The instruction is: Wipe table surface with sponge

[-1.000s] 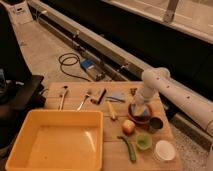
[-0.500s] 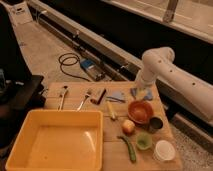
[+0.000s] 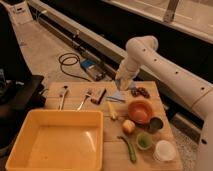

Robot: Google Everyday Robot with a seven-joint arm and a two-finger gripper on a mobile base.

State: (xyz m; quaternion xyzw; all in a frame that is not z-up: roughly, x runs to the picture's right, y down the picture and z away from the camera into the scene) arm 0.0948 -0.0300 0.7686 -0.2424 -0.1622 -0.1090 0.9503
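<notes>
My gripper (image 3: 121, 84) hangs above the back middle of the light wooden table surface (image 3: 111, 150), at the end of the white arm that reaches in from the right. It is shut, and nothing seems to sit between its fingers. Right below the gripper a flat pale-blue piece (image 3: 117, 96) lies on the table.
A big yellow tub (image 3: 65, 140) fills the table's front left. Utensils (image 3: 62, 95) and a dark bar (image 3: 98, 96) lie along the back. An orange bowl (image 3: 140, 111), an apple (image 3: 129, 126), a dark cup (image 3: 156, 123), a green cup (image 3: 144, 141), a white lid (image 3: 164, 150) and a green pepper (image 3: 129, 148) crowd the right.
The gripper has risen from beside the orange bowl and moved back and left, to above the pale-blue piece. The things on the table have stayed put.
</notes>
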